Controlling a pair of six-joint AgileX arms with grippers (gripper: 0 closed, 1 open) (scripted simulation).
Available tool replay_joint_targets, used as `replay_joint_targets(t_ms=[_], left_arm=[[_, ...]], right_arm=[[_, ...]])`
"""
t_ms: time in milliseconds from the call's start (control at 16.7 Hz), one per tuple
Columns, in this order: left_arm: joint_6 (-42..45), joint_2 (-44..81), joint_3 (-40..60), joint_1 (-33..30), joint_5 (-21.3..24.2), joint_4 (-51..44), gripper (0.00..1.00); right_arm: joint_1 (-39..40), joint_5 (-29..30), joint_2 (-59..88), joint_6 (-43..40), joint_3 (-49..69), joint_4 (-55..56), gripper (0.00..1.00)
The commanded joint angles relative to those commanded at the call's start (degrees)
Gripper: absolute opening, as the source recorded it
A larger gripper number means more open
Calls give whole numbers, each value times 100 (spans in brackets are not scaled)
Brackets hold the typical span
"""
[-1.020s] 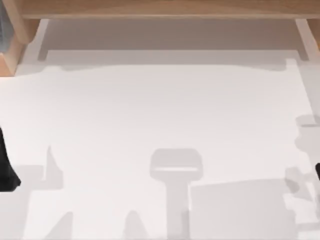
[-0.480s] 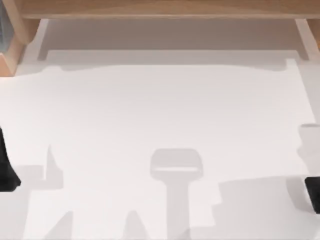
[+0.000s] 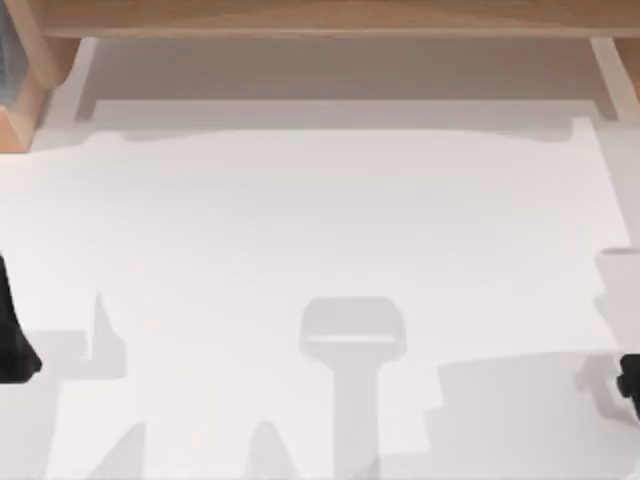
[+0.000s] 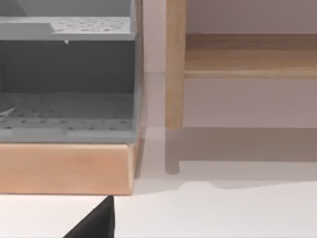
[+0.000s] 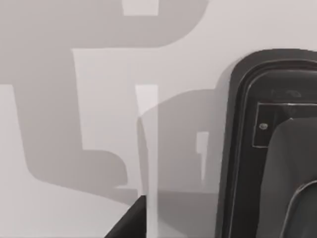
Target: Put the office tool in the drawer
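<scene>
White laminate table (image 3: 320, 230) carries shadows across its near part and along its far edge. A wooden frame (image 3: 320, 18) runs along the 12 o'clock edge.

Left arm (image 3: 12, 330): parked at the 9 o'clock edge. The left wrist view has a dark tip of the left gripper (image 4: 96, 223) low in the picture. Its jaw state cannot be told. That camera faces a wooden cabinet (image 4: 64, 168) holding a grey drawer unit (image 4: 67, 106) with perforated floors. The cabinet stands at about 10 o'clock on the table. Beside it rises a wooden post (image 4: 175, 64).

Right arm (image 3: 630, 385): at the 4 o'clock edge. The right wrist view has a dark tip of the right gripper (image 5: 130, 223). Its jaw state cannot be told either.

Task item: the right wrist view has a black device (image 5: 247, 148) with rounded corners, a raised rim and a recessed panel. It lies flat on the white surface, apart from the gripper tip. I judge this to be the office tool, though its type cannot be confirmed. It is close to the right arm, so I place it out past the 4 o'clock edge.

Handling assessment: the casing looks like rigid moulded plastic, so probably stiff, fairly light and not fragile. The smooth finish may be slippery. The raised rim looks the best purchase, taken across the narrower span.

Risk: the drawer is well apart from the item, across the table.
</scene>
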Motion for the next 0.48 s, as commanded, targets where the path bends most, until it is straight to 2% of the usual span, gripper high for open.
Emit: replay_joint_targets(t_ms=[480], left_arm=[[0, 0, 0, 0, 0, 0, 100]], right_arm=[[0, 0, 0, 0, 0, 0, 2]])
